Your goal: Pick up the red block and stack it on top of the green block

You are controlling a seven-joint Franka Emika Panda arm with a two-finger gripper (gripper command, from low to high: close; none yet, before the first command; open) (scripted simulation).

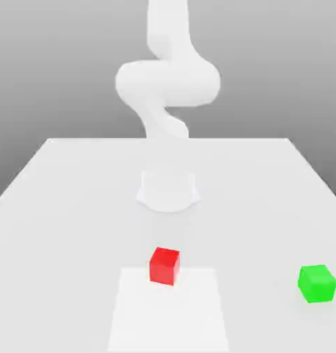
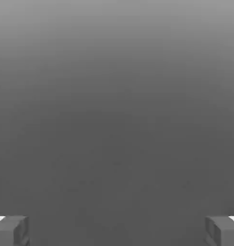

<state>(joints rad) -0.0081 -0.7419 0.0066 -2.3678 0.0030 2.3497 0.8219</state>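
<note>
Nothing is done yet: the red block (image 1: 164, 266) sits on the desk (image 1: 74, 200), well left of the green block (image 1: 317, 283), and the gripper (image 2: 117, 230) is wide open, empty.

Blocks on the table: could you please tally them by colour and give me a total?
Red block: 1
Green block: 1
Total: 2

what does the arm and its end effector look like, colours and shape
The arm is plain glossy white, built of rounded, bulging segments on a round white base, with no cables or markings. The end effector has two blocky grey fingertips with white patches at the outer corners.
</note>
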